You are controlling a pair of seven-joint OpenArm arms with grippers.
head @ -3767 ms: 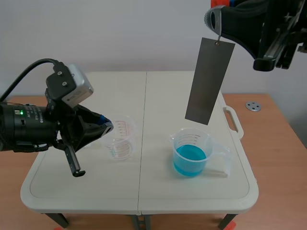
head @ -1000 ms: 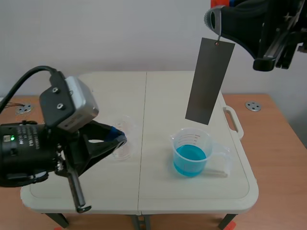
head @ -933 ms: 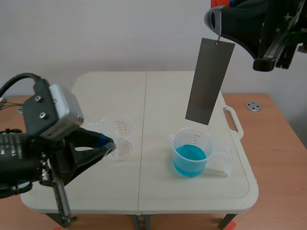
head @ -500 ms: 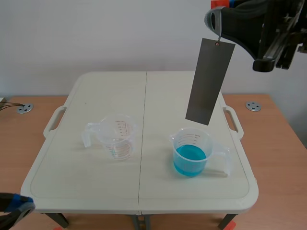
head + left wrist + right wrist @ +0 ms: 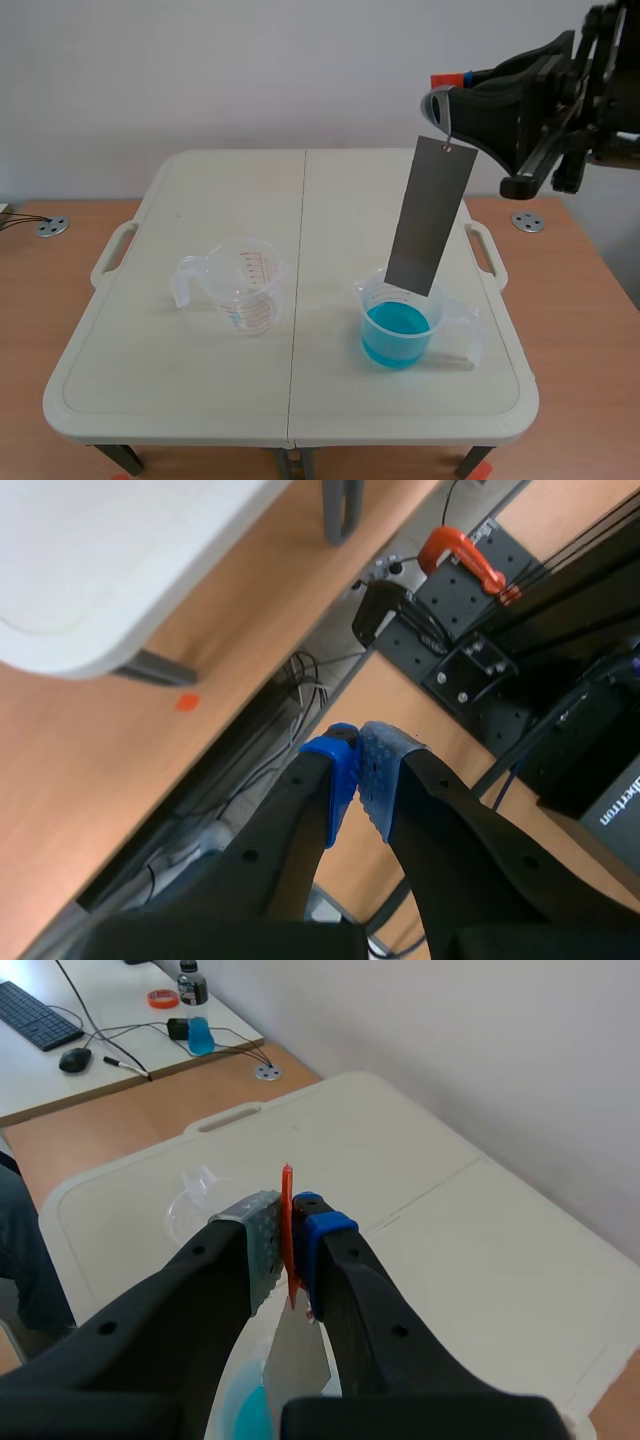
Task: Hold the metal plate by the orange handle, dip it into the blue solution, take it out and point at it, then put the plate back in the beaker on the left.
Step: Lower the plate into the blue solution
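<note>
A long grey metal plate hangs from my right gripper, which is shut on its orange handle. The plate's lower end sits at the rim of the beaker of blue solution, above the liquid. In the right wrist view the plate drops below the fingers toward the blue liquid. An empty clear beaker stands on the left half of the white table. My left gripper is out of the scene view, shut on nothing, hanging beyond the table's edge.
The table has handles at its left and right sides. Under the left gripper are cables, an orange clamp and black equipment. The right wrist view shows a desk with a keyboard and mouse beyond the table.
The left arm has drawn back off the table and out of the scene view. The right arm has lowered the plate, bringing its lower end down to the blue beaker's rim.
</note>
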